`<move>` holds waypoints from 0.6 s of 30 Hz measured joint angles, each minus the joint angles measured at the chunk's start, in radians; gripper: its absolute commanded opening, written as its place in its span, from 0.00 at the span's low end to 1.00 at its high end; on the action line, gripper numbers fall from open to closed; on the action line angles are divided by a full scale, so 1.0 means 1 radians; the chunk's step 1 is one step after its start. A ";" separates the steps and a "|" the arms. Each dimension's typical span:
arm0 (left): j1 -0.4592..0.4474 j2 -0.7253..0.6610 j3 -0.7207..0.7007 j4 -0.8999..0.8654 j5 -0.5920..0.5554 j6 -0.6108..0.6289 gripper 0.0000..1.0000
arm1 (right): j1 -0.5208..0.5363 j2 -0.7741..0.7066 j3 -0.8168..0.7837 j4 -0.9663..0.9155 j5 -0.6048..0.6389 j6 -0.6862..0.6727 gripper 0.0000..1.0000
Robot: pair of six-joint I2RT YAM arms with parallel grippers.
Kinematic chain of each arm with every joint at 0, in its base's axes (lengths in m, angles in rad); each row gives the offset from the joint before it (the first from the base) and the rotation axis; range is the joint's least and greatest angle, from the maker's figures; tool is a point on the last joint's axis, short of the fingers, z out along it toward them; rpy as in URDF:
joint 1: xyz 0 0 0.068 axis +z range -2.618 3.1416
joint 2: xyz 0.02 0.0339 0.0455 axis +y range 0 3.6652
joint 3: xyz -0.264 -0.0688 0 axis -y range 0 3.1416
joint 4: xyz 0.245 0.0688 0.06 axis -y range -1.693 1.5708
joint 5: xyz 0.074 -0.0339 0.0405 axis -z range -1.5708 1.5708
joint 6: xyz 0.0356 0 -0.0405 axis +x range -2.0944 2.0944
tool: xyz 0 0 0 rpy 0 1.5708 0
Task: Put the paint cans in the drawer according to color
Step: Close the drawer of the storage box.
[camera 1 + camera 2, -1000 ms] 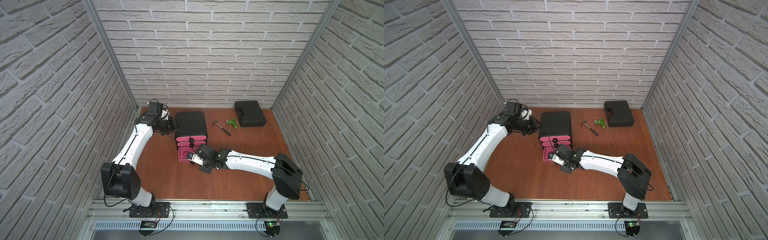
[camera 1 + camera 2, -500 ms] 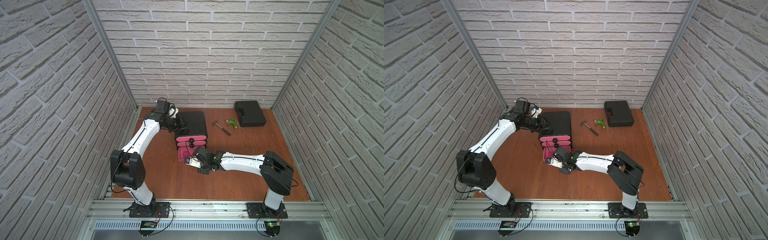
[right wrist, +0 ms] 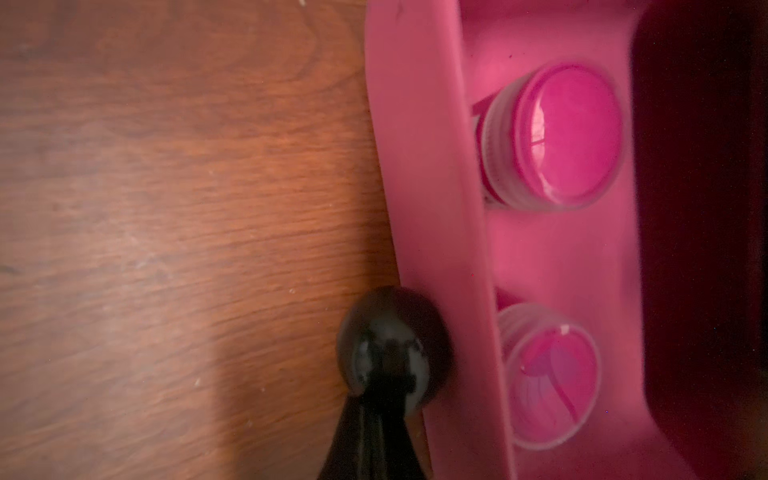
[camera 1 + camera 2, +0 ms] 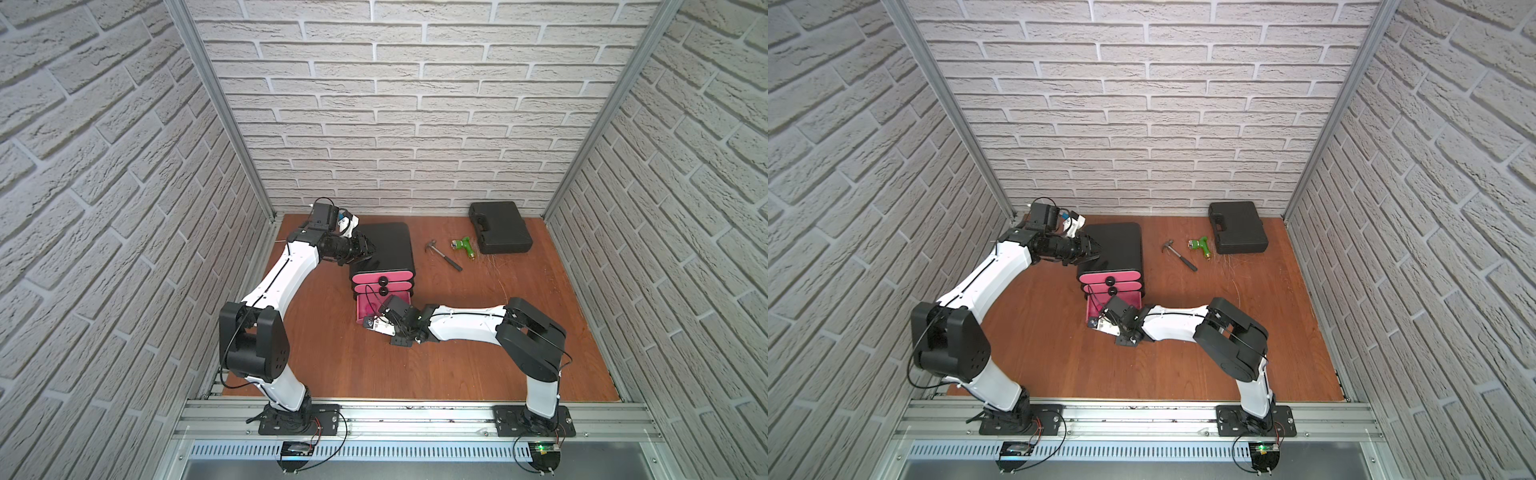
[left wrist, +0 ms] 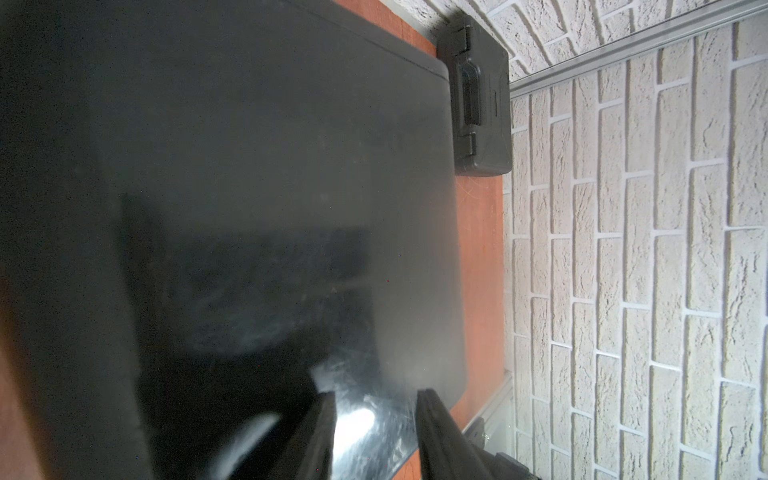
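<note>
The drawer chest [image 4: 388, 249] [image 4: 1121, 245] is black with three pink fronts, and its bottom drawer [image 4: 365, 307] stands pulled out. Two magenta paint cans [image 3: 557, 135] [image 3: 548, 374] lie inside that drawer. My right gripper [image 3: 384, 399] is shut, its tips pressed against the drawer's black knob [image 3: 392, 345]. My left gripper [image 5: 374, 411] [image 4: 372, 249] hovers over the left part of the chest's glossy black top [image 5: 270, 166]. Its jaws stand a little apart with nothing between them. No other paint cans are in view.
A small hammer [image 4: 444, 255] and a green toy drill [image 4: 463, 246] lie right of the chest. A flat black tool case [image 4: 500, 227] sits at the back right. Brick walls close in the wooden floor [image 4: 415, 365] on three sides.
My left arm moved a little right, bringing its gripper from the chest's left edge further over its top, jaws parting slightly. The right arm's elbow shifted left while its gripper stayed at the bottom drawer.
</note>
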 measured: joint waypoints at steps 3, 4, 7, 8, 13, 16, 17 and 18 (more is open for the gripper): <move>0.000 -0.006 -0.009 0.010 0.000 0.005 0.39 | -0.001 0.009 0.011 0.000 0.006 -0.012 0.03; 0.000 -0.007 -0.011 0.013 0.000 0.005 0.39 | -0.001 0.011 0.012 0.001 0.008 -0.015 0.03; 0.000 -0.010 -0.016 0.019 0.000 0.005 0.39 | -0.011 0.018 0.023 0.002 0.017 -0.025 0.03; 0.000 -0.011 -0.018 0.021 -0.001 0.006 0.39 | -0.015 0.025 0.034 0.001 0.023 -0.027 0.03; 0.000 -0.018 -0.034 0.039 0.000 0.006 0.39 | -0.051 0.063 0.091 0.000 0.056 -0.049 0.03; 0.000 -0.022 -0.043 0.051 0.003 0.006 0.39 | -0.073 0.085 0.122 0.023 0.074 -0.076 0.03; 0.000 -0.024 -0.047 0.055 0.004 0.006 0.39 | -0.081 0.092 0.135 0.033 0.085 -0.088 0.03; 0.000 -0.026 -0.049 0.058 0.004 0.006 0.40 | -0.087 0.099 0.144 0.039 0.092 -0.095 0.03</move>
